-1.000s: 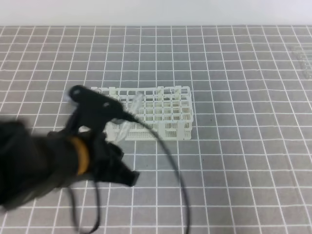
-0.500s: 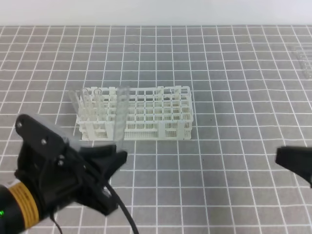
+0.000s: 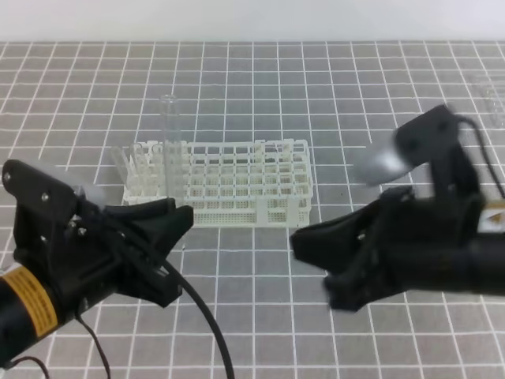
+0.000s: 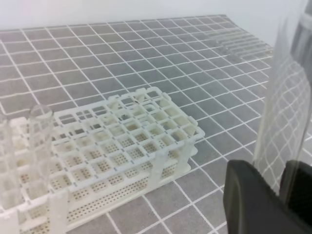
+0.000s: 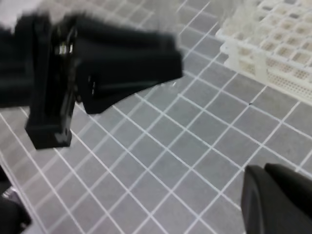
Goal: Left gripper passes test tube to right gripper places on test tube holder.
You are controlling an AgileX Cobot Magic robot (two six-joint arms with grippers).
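The white test tube holder stands mid-table, with several clear tubes in its left end. My left gripper is low on the left, in front of the holder's left end, shut on the test tube, which rises upright above the holder. The left wrist view shows the clear test tube between the black fingers, with the test tube holder beyond. My right gripper reaches in from the right, shut and empty, its tip pointing left. In the right wrist view the right gripper faces the left gripper.
A grey mat with a white grid covers the table. A faint clear plastic piece lies at the far right back, also visible as a clear plastic piece in the left wrist view.
The left arm has drawn back low and left and lifted the test tube upright. The right gripper has come in from the right edge toward the middle.
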